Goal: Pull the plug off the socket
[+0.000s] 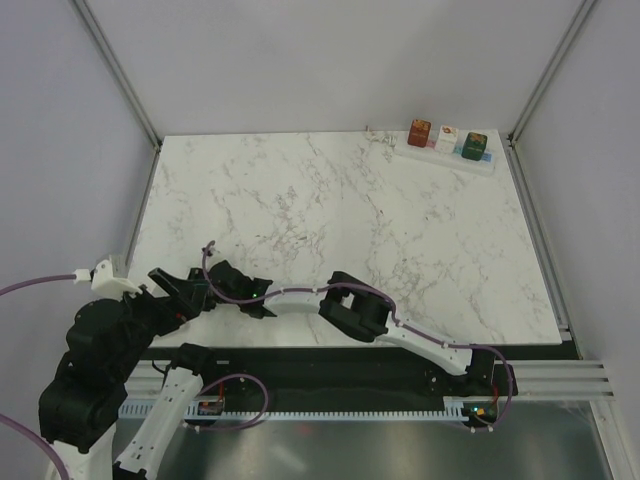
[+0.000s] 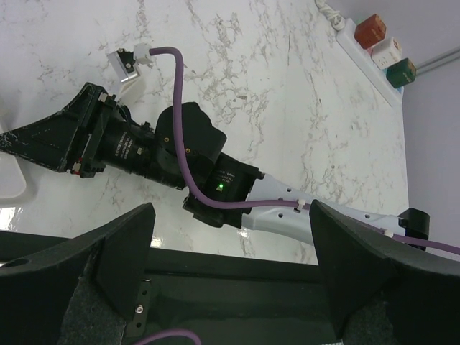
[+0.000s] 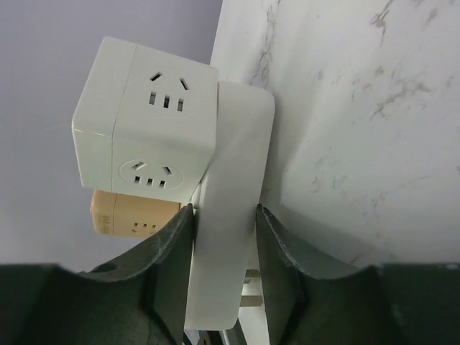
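The socket, a long white power strip, lies at the table's far right corner with a red-brown, a white and a green cube plug in it. It also shows in the left wrist view. There my left gripper is open and empty over the near table edge. In the right wrist view my right gripper has a finger on each side of the end of another white strip, at the table's near left, beside a white cube plug and an orange one. The top view shows the right arm stretched leftward across the near part of the table.
The marble table is bounded by grey walls with metal frame rails at both sides. The left arm sits folded at the near left. A black rail and cable tray run along the near edge. Purple cables loop from both wrists.
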You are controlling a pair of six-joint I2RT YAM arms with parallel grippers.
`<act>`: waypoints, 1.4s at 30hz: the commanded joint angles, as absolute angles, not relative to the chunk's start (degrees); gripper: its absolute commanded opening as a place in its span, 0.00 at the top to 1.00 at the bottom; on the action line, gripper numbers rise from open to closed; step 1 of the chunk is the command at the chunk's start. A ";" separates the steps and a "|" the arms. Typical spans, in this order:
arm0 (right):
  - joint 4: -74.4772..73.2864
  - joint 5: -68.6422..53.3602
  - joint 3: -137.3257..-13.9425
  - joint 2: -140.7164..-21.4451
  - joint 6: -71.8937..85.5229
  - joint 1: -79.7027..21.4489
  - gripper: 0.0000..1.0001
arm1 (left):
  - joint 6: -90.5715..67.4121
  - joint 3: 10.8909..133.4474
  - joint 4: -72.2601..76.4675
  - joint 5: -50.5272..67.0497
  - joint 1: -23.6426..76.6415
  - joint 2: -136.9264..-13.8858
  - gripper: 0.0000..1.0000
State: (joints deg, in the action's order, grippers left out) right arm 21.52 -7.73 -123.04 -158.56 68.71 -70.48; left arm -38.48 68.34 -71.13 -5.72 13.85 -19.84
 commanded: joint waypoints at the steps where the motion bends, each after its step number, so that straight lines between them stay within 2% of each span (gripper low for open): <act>1: 21.70 -8.70 -121.29 -159.00 67.77 -69.35 0.56 | -36.04 67.59 -68.73 -4.57 13.62 -21.00 0.05; 4: 26.36 -10.11 -119.45 -158.21 67.24 -68.82 0.74 | -35.86 66.71 -68.73 -4.31 13.62 -21.45 0.05; 6: 32.32 -9.93 -115.50 -156.28 66.97 -68.56 0.81 | -35.77 65.92 -68.82 -4.39 13.62 -21.01 0.05; 7: 33.65 -9.58 -114.27 -155.49 66.71 -68.55 0.89 | -36.03 65.48 -68.91 -4.48 13.62 -20.74 0.05; 10: 36.91 -8.79 -108.82 -151.62 65.13 -68.03 1.00 | -37.43 64.60 -69.17 -5.10 13.62 -19.34 0.05; 21: 38.06 -10.10 -86.42 -133.78 58.10 -62.50 1.00 | -37.62 62.14 -67.85 -3.87 13.62 -24.69 0.06; 27: 43.94 -16.87 -70.33 -126.13 55.55 -58.19 1.00 | -36.83 58.19 -63.90 -0.27 13.62 -27.42 0.09; 33: 45.26 -27.05 -65.57 -123.49 57.13 -53.44 1.00 | -33.76 54.94 -57.23 6.41 13.62 -33.12 0.12; 37: 43.08 -29.44 -61.27 -121.82 56.69 -50.19 1.00 | -30.42 53.97 -52.83 13.77 13.62 -41.82 0.18; 39: 38.96 -31.54 -61.87 -121.03 53.98 -48.70 1.00 | -27.35 54.23 -50.64 14.76 13.62 -46.90 0.19; 42: 25.35 -31.91 -65.82 -120.24 43.54 -47.20 1.00 | -24.61 56.24 -48.53 14.77 13.71 -52.01 0.20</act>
State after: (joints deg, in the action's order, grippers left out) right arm 36.25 -29.12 -62.70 -123.37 54.89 -48.51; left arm -31.14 54.46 -53.93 11.16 13.85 -48.27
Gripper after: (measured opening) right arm 0.397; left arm 0.804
